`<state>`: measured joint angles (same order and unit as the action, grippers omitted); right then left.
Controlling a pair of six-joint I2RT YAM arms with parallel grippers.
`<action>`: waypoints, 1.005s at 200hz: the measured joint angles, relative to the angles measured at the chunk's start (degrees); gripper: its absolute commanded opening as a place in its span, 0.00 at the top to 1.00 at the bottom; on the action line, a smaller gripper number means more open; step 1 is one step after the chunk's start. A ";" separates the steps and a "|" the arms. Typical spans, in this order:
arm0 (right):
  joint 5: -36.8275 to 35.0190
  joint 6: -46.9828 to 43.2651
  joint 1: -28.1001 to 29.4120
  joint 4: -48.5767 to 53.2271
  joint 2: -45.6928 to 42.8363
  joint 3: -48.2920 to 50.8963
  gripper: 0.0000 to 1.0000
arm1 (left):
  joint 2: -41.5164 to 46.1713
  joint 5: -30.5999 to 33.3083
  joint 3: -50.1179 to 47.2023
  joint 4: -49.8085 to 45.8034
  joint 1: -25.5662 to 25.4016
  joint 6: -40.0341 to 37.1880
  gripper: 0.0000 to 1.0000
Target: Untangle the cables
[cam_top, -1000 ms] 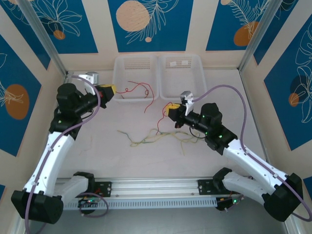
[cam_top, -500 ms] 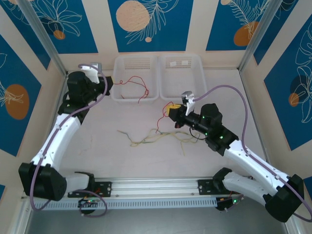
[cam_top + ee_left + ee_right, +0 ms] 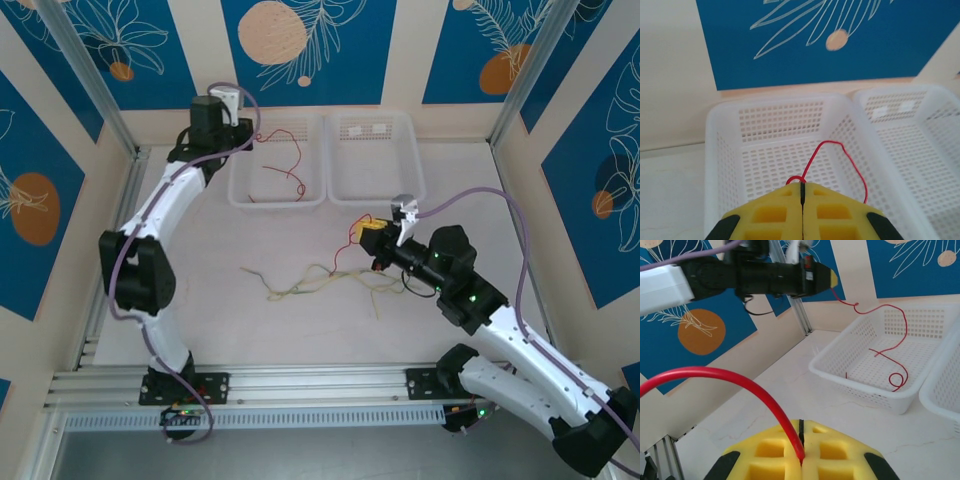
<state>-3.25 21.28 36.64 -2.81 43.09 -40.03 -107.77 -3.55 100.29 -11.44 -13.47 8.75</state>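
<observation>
The left gripper hangs over the far left corner of the left basket, its yellow pads pressed together on the end of a red cable. In the left wrist view the cable comes out of the closed seam, loops up and drops back toward the mesh floor. The rest of it trails down inside this basket in loose kinks, ending in a small curl near the near wall.

The right gripper sits above the table, just off the near left corner of the right basket. Its pads are also shut, pinching a second red cable that arcs up and away to the left in the right wrist view. From above, this cable runs down from the pads toward the pale strands; whether it is wound into them I cannot tell.

The pale strands lie flat in a loose, kinked tangle at mid-table, between the 2 arms and well clear of both baskets.
</observation>
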 measured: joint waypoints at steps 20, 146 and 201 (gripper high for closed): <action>-0.50 -0.02 0.00 1.44 -1.68 0.15 1.00 | -5.40 2.73 4.94 -2.10 -0.81 -0.50 1.00; -2.58 -0.02 0.00 6.80 -7.61 1.60 1.00 | -29.31 4.61 34.58 -13.66 -1.03 -1.64 0.60; -2.78 -0.02 0.00 7.19 -7.17 1.60 1.00 | -28.52 7.34 34.97 -20.68 -1.11 -1.40 0.43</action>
<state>-6.02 21.26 36.64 4.38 35.92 -38.44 -136.29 3.79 135.26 -32.12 -14.59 7.35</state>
